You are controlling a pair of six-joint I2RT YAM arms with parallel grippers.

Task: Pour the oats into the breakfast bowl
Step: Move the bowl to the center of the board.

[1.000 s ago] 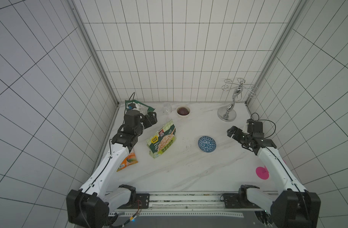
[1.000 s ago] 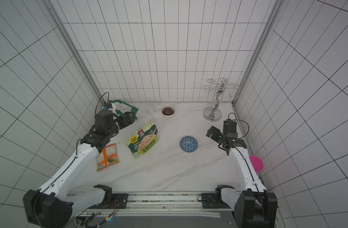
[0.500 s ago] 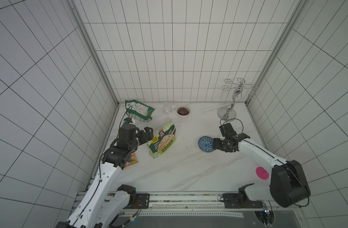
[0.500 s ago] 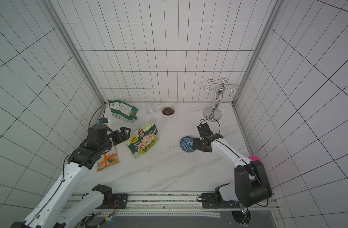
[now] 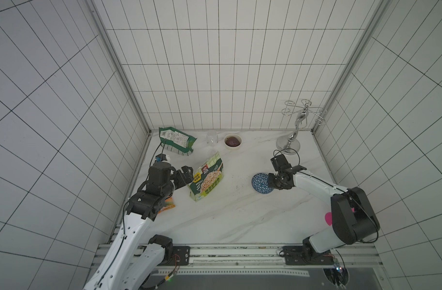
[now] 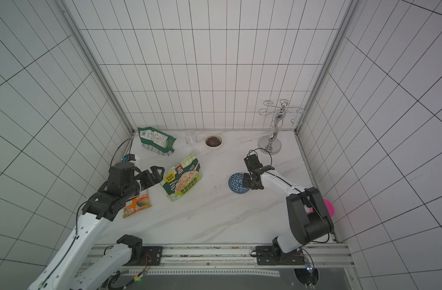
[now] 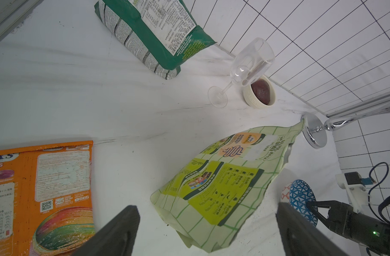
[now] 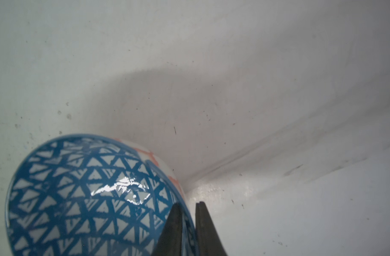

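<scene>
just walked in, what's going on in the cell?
The right gripper is shut on the rim of the breakfast bowl, which is on the table. The left gripper is open beside the oat pouch, not yet gripping it. No oats show in the bowl, so pouring hasn't started.

White arm links [image 5: 315, 182], black joints [image 5: 353, 218] (thin looping cables [image 7: 371, 172])

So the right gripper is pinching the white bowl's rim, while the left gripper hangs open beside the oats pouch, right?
Not quite: the right gripper pinches the rim of the blue bowl, as the right wrist view shows; the white bowl sits apart, untouched. The left gripper does hang open beside the oats pouch.
</scene>
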